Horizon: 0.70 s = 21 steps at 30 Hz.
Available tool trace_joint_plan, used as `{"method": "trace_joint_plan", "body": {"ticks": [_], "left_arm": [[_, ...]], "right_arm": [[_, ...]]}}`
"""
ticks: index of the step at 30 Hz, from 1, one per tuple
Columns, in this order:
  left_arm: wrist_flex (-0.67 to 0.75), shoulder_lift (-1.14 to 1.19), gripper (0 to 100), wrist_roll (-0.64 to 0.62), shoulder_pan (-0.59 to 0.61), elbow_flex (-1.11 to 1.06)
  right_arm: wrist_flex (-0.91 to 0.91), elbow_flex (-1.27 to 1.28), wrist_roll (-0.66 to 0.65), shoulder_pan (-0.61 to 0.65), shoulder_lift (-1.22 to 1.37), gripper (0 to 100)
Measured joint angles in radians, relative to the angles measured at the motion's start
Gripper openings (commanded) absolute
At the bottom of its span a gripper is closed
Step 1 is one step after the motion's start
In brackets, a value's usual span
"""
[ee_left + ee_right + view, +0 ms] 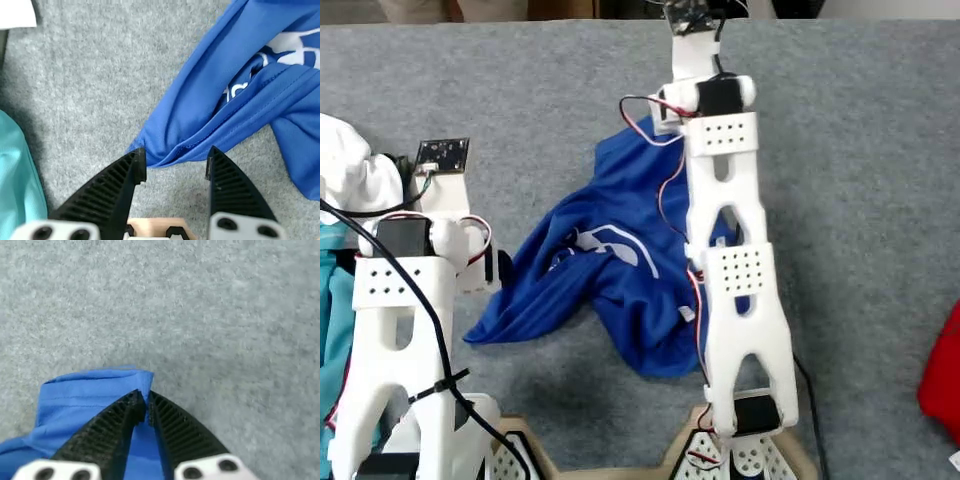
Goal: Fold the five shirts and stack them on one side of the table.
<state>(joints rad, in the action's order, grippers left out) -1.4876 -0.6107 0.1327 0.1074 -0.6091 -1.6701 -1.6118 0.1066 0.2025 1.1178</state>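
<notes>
While the right claw [146,396] was clamped shut, its two black ribbed fingers pinched a folded hem of the blue shirt [90,395]. The cloth bunched behind and under the fingers. Ahead of the tips lay bare table [225,300], a grey, felt-like covering with a fine nap.

The left claw [175,162] stood open, fingers spread. A pointed corner of the blue shirt [210,105] lay between its tips, the very end of the corner right beside one fingertip. Whether either finger pressed on the cloth could not be told. From that corner the shirt fanned out away from the claw, with a stitched hem and white print showing in its folds. Grey table [90,75] lay ahead of this claw too.

From above, the blue shirt [610,270] lay crumpled in the middle of the table [860,150], stretched between the two claws. The right arm [730,250] reached across it to its far edge. The left arm [395,300] stood at its near corner.

To the left claw's left lay a teal shirt [15,175], near the claw but apart from the blue one. Ahead of that, a white shirt [350,165] was heaped at the table's edge. Well off to the right claw's right, a red shirt [945,385] lay against the opposite edge.

Behind both claws the arms rose from a wooden base [550,462] at the near edge. Beyond the far edge, a thin strip of the room showed tan and dark shapes, cropped too closely to identify.
</notes>
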Motion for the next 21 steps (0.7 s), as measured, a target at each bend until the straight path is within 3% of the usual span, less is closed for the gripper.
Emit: {"method": "trace_joint_plan", "body": {"ticks": [11,21], "left_arm": [[0.041,0.021,21,-0.006,0.0,-0.083],[0.028,0.468,21,-0.064,0.097,-0.002]], "right_arm": [[0.026,0.0,0.0,0.0,-0.006,0.6],[0.121,0.0,-0.003,-0.011,0.051,0.6]]}}
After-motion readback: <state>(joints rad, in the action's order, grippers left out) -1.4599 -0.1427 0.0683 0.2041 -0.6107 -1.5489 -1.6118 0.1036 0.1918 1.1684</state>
